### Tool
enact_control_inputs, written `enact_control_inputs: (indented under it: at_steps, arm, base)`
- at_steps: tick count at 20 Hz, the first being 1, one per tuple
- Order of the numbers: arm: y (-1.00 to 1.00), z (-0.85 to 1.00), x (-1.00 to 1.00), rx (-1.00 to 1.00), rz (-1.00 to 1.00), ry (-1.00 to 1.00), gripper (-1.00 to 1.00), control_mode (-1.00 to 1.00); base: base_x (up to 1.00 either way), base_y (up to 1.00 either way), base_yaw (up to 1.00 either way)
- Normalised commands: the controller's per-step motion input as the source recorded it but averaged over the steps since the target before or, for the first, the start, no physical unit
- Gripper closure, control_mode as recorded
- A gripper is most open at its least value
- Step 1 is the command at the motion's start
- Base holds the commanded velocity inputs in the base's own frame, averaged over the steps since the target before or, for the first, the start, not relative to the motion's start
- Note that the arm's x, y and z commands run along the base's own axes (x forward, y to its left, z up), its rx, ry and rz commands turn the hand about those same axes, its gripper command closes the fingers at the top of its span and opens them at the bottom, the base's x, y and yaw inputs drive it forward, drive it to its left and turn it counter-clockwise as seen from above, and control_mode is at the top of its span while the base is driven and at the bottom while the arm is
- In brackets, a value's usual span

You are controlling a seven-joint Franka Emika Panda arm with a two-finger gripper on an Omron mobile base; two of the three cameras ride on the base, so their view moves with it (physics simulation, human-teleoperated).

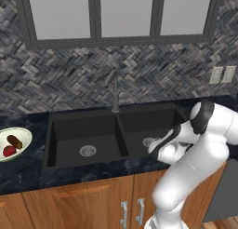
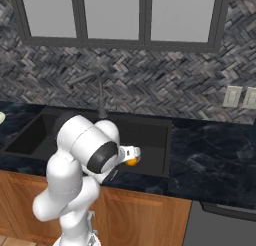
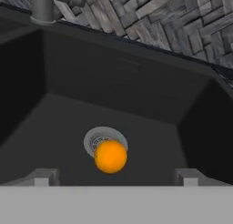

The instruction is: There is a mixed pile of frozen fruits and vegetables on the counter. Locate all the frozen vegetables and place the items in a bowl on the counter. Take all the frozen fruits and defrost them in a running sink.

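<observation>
Orange ball (image 3: 110, 156), the frozen fruit, lies free in the right basin of the black double sink (image 1: 69, 130), partly over the round metal drain (image 3: 98, 137), at about 5 o'clock from the drain's middle in our hand view. Our tool (image 3: 116, 176) hangs above that basin with its two light grey fingertips (image 3: 42, 176) spread wide, one at each lower corner of the hand view, and the ball sits between them but apart from both, so we pinch nothing. From the right base view the ball (image 2: 132, 162) peeks out just beyond the white hand at the basin's near edge. The tall dark grey faucet (image 1: 115, 90) stands at 12 o'clock behind the divider between the two basins; whether water runs we cannot tell. Far off at 9 o'clock on the dark marbled surface (image 1: 23, 170), the pale shallow bowl (image 1: 24, 135) holds the two frozen vegetables: the small red round item (image 1: 9, 151) and the dark reddish-brown oblong one (image 1: 14, 141), lying side by side and seemingly touching. The left basin's own drain (image 1: 87, 151) is bare.
</observation>
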Motion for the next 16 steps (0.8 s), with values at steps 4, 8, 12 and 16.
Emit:
enact_control_inputs:
  at_steps: [4, 8, 12, 16]
  arm:
    - [-0.01, 1.0, -0.08, -0.14, 0.0, -0.05, -1.0, -1.0]
    - [0.0, 1.0, -0.18, -0.11, 0.0, 0.0, -1.0, -1.0]
    - [0.0, 1.0, -0.32, -0.11, 0.0, 0.01, -1.0, -1.0]
    - [0.0, 1.0, -0.41, -0.1, 0.0, 0.0, -1.0, -1.0]
  base:
    - [0.0, 0.0, 0.0]
    - [0.0, 0.0, 0.0]
    - [0.0, 0.0, 0.0]
    - [0.0, 0.0, 0.0]
